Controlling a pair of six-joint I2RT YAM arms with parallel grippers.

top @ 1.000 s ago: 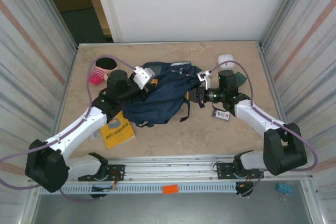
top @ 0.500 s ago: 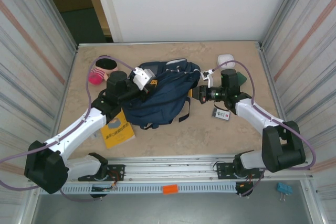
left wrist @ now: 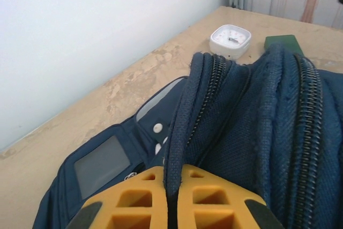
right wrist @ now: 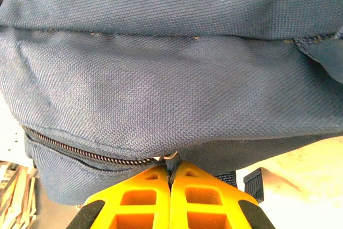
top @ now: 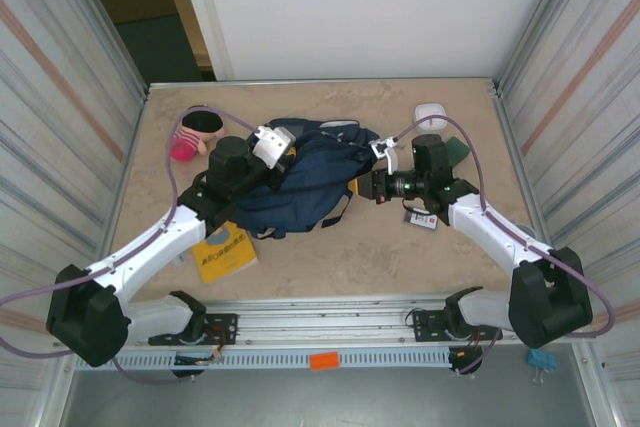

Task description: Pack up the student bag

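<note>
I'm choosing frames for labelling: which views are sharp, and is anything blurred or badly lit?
Top external: evenly lit and sharp, faint shadow around the student bag. Left wrist: bag zippers crisp, the small white clock behind slightly soft. Right wrist: fabric weave sharp, the yellow fingers at the bottom edge softer.

We log the student bag (top: 300, 182) as navy blue in a fine woven texture, with dark zips, a grey panel (left wrist: 102, 164) and white snaps (left wrist: 157, 128). The left gripper (left wrist: 170, 174) and right gripper (right wrist: 170, 178) have yellow-orange lattice fingers. We record the arms (top: 150, 242) as white with black joints. The table (top: 330, 257) is beige and marbled. We also note a yellow book (top: 222, 252), a pink plush (top: 192, 135) with a dark top, a white clock (left wrist: 230, 39) and a dark green block (left wrist: 282, 41).
</note>
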